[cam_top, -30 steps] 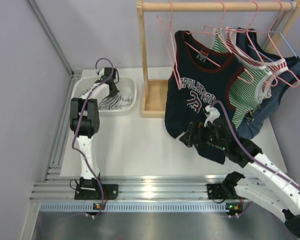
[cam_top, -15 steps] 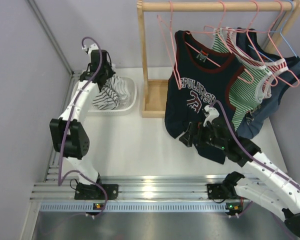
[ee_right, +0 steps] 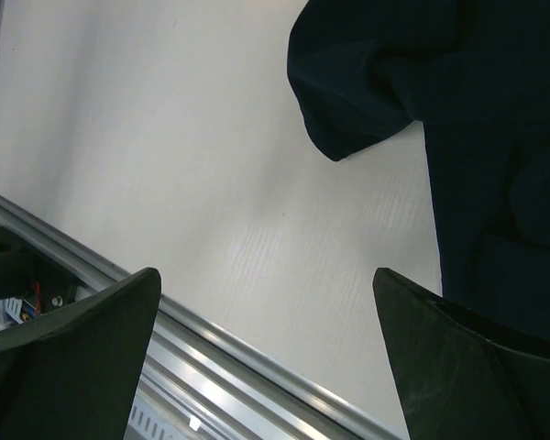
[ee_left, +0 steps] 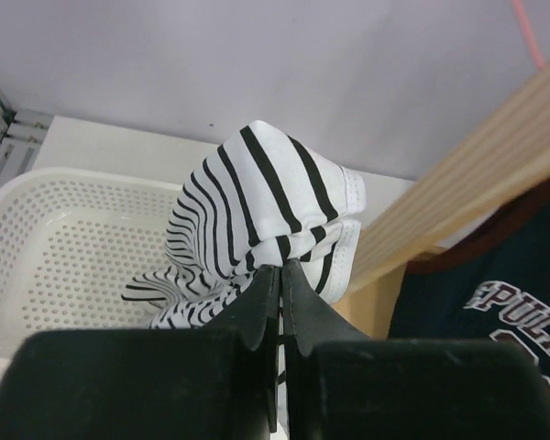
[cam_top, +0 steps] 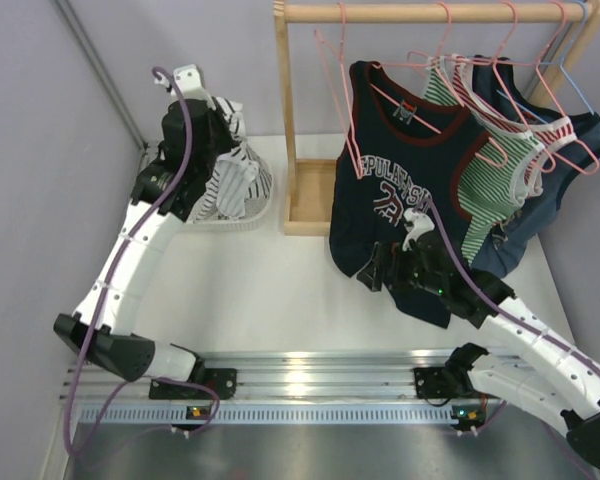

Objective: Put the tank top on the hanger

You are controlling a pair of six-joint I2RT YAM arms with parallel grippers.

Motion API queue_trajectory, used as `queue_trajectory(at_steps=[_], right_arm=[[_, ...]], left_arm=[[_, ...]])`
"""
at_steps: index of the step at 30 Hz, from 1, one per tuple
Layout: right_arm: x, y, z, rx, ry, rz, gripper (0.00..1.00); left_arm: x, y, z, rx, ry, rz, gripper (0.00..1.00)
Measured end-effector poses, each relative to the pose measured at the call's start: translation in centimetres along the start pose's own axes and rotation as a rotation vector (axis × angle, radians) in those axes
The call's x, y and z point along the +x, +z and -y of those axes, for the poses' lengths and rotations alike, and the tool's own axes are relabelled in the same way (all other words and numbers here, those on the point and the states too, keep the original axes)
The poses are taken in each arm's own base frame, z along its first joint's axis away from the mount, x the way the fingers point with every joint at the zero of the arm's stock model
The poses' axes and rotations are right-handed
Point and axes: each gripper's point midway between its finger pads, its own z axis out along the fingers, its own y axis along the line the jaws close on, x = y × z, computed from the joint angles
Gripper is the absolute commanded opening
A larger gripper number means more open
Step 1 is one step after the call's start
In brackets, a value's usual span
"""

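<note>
The tank top (cam_top: 242, 180), white with thin dark stripes, hangs bunched from my left gripper (cam_top: 218, 140) above the white basket. In the left wrist view the gripper (ee_left: 280, 268) is shut on a fold of the top (ee_left: 257, 197), with the jaws pressed together. An empty pink wire hanger (cam_top: 331, 85) hangs at the left end of the wooden rail, to the right of the top. My right gripper (cam_top: 380, 270) is open and empty, low over the table by the hem of the navy top. It stands wide open in the right wrist view (ee_right: 266, 275).
A white perforated basket (cam_top: 262, 208) sits at the back left and also shows in the left wrist view (ee_left: 55, 238). The rack's wooden post (cam_top: 285, 120) stands beside it. A navy top with maroon trim (cam_top: 400, 170), a green striped top (cam_top: 490, 170) and a light blue hanger (cam_top: 580, 90) hang on the rail.
My left arm has risen and lifted the striped tank top out of the basket, its lower part trailing over the rim. My right arm has barely moved.
</note>
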Motion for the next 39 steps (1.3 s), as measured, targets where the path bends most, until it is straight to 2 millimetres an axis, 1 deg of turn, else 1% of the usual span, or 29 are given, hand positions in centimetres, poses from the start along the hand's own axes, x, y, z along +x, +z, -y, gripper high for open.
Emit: queue_trajectory(at_steps=[3,5,6,8,11,12,15,17,18,19,20,21,23,25,26,27,29,30,31,34,36,39], right_arm=[[-0.4,0.2,0.0,0.008,-0.006,0.004,1.00],[-0.6,0.3,-0.1,0.011,-0.007,0.006,1.00],[-0.7,0.3,-0.1,0.011,-0.008,0.008,1.00],[-0.8,0.4,-0.1,0.015,-0.007,0.006,1.00],[-1.2,0.5,-0.2,0.019,-0.008,0.013,1.00],[-1.4,0.4,-0.2,0.020,-0.010,0.019,1.00],[-2.2,0.1,-0.5,0.018,-0.017,0.041,1.00],[-2.9,-0.2,-0.9,0.012,-0.023,0.060,1.00],[-3.4,-0.3,-1.1,0.008,-0.026,0.071,1.00],[-3.6,-0.5,-1.3,0.005,-0.028,0.078,1.00],[-3.9,-0.6,-1.4,0.002,-0.029,0.085,1.00],[-4.3,-0.7,-1.6,-0.002,-0.031,0.093,1.00],[-4.6,-0.9,-1.8,-0.007,-0.032,0.103,1.00],[-4.7,-1.1,-1.9,-0.011,-0.032,0.108,1.00],[-4.7,-1.2,-2.0,-0.017,-0.032,0.112,1.00],[-4.7,-1.2,-2.1,-0.022,-0.028,0.114,1.00],[-4.7,-1.2,-2.3,-0.046,-0.020,0.134,1.00],[-4.3,-1.1,-2.3,-0.054,-0.013,0.132,1.00],[-3.7,-0.8,-2.4,-0.060,-0.007,0.124,1.00],[-0.6,0.7,-2.6,-0.074,0.009,0.056,1.00],[2.2,2.1,-2.7,-0.063,0.014,-0.015,0.99],[5.6,4.0,-3.0,-0.027,0.010,-0.100,0.98]], left_arm=[[-2.4,-3.5,1.1,0.047,0.009,0.047,0.00],[-4.5,-6.2,1.8,0.089,0.013,0.086,0.00],[-5.3,-7.2,2.1,0.106,0.011,0.103,0.00],[-7.6,-10.1,3.1,0.160,0.016,0.146,0.00],[-9.9,-13.6,4.8,0.251,0.023,0.185,0.00],[-10.4,-14.5,5.3,0.279,0.026,0.187,0.00],[-11.1,-16.3,6.7,0.347,0.025,0.182,0.00],[-10.6,-16.8,7.5,0.376,0.022,0.160,0.00],[-9.9,-17.0,8.0,0.381,0.017,0.141,0.00],[-9.1,-17.0,8.4,0.379,0.016,0.119,0.00],[-7.7,-16.8,8.9,0.376,0.020,0.087,0.00],[-6.1,-16.6,9.4,0.369,0.020,0.057,0.00],[-2.3,-15.9,9.7,0.336,0.039,-0.017,0.00],[2.4,-14.8,9.7,0.290,0.059,-0.101,0.00],[5.1,-14.2,9.3,0.265,0.071,-0.148,0.00],[7.6,-13.8,8.9,0.241,0.083,-0.193,0.00],[13.1,-12.8,7.4,0.171,0.092,-0.287,0.00],[14.9,-12.5,6.8,0.147,0.097,-0.320,0.00],[17.3,-12.2,6.0,0.110,0.094,-0.359,0.00],[21.9,-11.8,3.8,0.026,0.077,-0.424,0.00],[24.6,-11.6,2.1,-0.033,0.060,-0.461,0.00],[27.8,-11.4,-0.8,-0.122,0.014,-0.498,0.00]])
